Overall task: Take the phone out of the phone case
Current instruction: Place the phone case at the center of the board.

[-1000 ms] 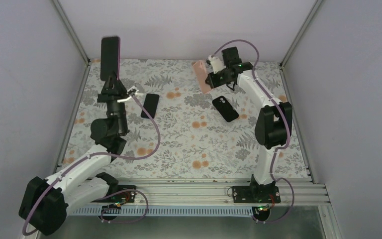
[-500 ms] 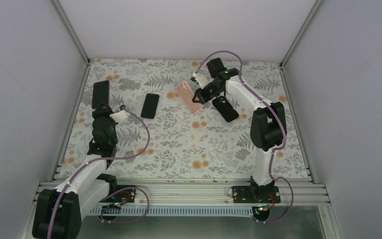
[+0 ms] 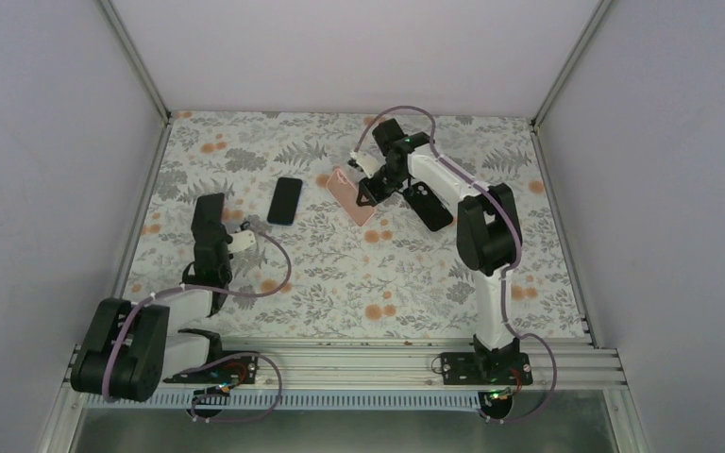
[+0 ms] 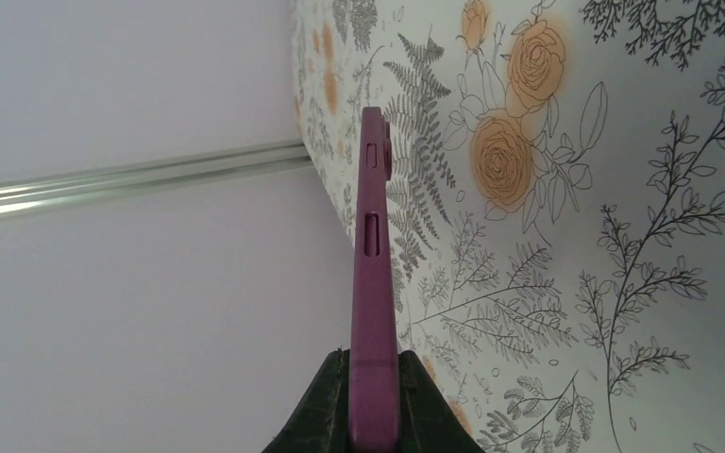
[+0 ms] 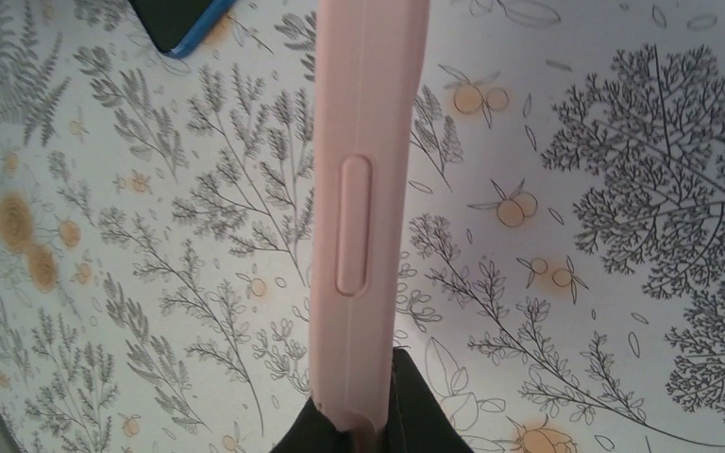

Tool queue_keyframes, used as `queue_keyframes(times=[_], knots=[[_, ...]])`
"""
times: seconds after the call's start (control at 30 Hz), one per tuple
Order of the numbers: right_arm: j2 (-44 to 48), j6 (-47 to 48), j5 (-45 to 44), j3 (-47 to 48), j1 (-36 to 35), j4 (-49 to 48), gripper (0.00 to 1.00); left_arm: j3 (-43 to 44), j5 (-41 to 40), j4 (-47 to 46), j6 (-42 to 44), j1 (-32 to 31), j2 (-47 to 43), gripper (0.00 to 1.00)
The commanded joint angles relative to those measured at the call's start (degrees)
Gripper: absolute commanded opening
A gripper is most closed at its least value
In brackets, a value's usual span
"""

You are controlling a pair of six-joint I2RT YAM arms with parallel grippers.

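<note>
My left gripper [image 3: 213, 247] is shut on the lower end of a phone in a purple case [image 3: 210, 217], held upright low over the table's left side. In the left wrist view [image 4: 375, 401] the purple case [image 4: 375, 274] stands edge-on between the fingers. My right gripper [image 3: 370, 187] is shut on a pink phone case [image 3: 350, 195], held tilted just above the table's far middle. In the right wrist view [image 5: 359, 420] the pink case [image 5: 363, 170] is edge-on, its side button showing. I cannot tell if a phone is inside it.
A black phone [image 3: 285, 200] lies flat left of the pink case. Another black phone [image 3: 429, 207] lies under the right arm's forearm; a blue-edged phone corner [image 5: 181, 21] shows in the right wrist view. Enclosure walls stand on three sides of the floral table [image 3: 340, 283].
My left arm has dropped from holding the purple-cased phone high and folded back toward the near left. My right arm has carried the pink case left and down toward the table.
</note>
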State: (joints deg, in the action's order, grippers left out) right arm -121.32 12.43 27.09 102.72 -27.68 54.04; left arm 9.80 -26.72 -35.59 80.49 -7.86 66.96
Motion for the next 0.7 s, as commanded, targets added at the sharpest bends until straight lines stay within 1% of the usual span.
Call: queue_keyframes(times=[0.0,0.07,0.13,0.23,0.27,0.3,0.33,0.4,0.47,0.5,0.57,0.6,0.67], knots=[[-2.78,1.20,-1.24,1.95,0.32,3.10,0.03,-0.79,-2.19,-12.04,0.61,0.21,3.27,0.02],[-4.01,1.22,-1.51,2.52,0.72,4.51,0.04,-1.37,-1.66,-10.68,0.68,0.17,3.30,0.02],[-4.81,1.42,-1.59,2.67,1.23,5.73,0.03,-1.47,-0.23,-6.58,-0.08,0.17,1.46,0.05],[-5.75,2.07,-2.90,2.58,1.55,7.74,0.04,0.43,3.71,6.95,-3.22,0.12,-3.27,0.18],[-5.85,2.16,-3.56,2.28,1.72,8.32,0.06,1.66,5.61,12.32,-4.70,0.16,-5.10,0.24],[-5.74,2.21,-5.02,1.59,1.75,8.52,0.07,2.97,7.24,17.54,-5.64,0.17,-6.61,0.28],[-5.50,2.13,-7.50,1.01,1.68,8.61,0.07,4.16,8.72,22.03,-6.17,0.13,-7.76,0.29],[-4.44,1.78,-11.57,-0.31,1.68,8.14,0.09,5.16,10.15,26.69,-6.79,0.04,-9.08,0.30],[-3.14,1.56,-15.84,-1.41,1.77,8.00,0.18,5.79,10.46,30.04,-6.84,0.04,-9.06,0.32],[-2.49,1.95,-17.32,-1.66,1.77,8.50,0.24,6.27,10.68,32.40,-7.25,0.04,-8.78,0.36],[-1.00,2.87,-19.53,-2.29,1.79,9.63,0.40,8.83,12.22,40.59,-9.39,0.01,-7.77,0.48],[0.11,3.39,-20.89,-2.72,1.77,10.07,0.50,10.28,13.23,44.38,-10.90,-0.01,-7.34,0.54],[2.71,4.83,-24.20,-4.33,1.76,10.02,0.69,13.25,15.02,51.28,-13.18,0.03,-6.68,0.62]])
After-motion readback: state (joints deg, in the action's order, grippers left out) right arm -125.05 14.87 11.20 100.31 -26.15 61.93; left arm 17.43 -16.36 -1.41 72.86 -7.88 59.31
